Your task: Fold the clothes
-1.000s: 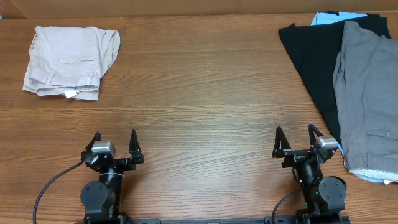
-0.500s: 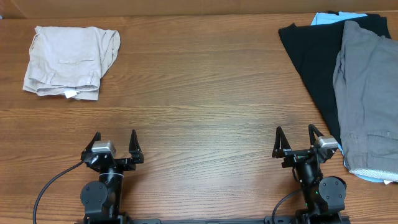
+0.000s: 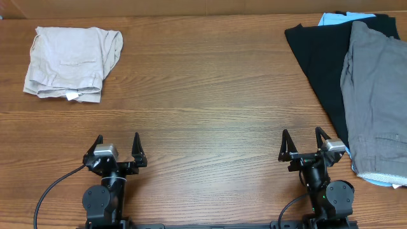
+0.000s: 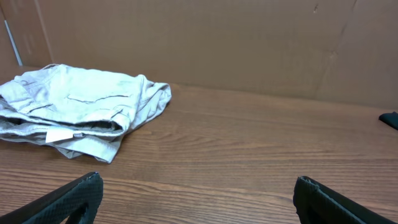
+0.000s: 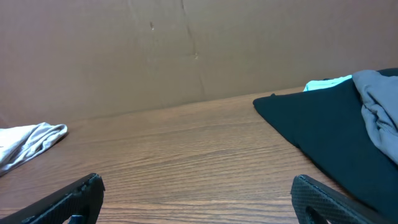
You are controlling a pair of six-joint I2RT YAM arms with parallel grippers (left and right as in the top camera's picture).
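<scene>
The light beige khaki shorts lie folded into a compact bundle at the far left of the table, a small white label at their near edge. They also show in the left wrist view, and one edge shows in the right wrist view. My left gripper is open and empty near the table's front edge, far from the shorts. My right gripper is open and empty at the front right.
A black garment and grey shorts lie piled at the far right, with a light blue item under them. The grey shorts reach close to my right gripper. A brown cardboard wall stands behind the table.
</scene>
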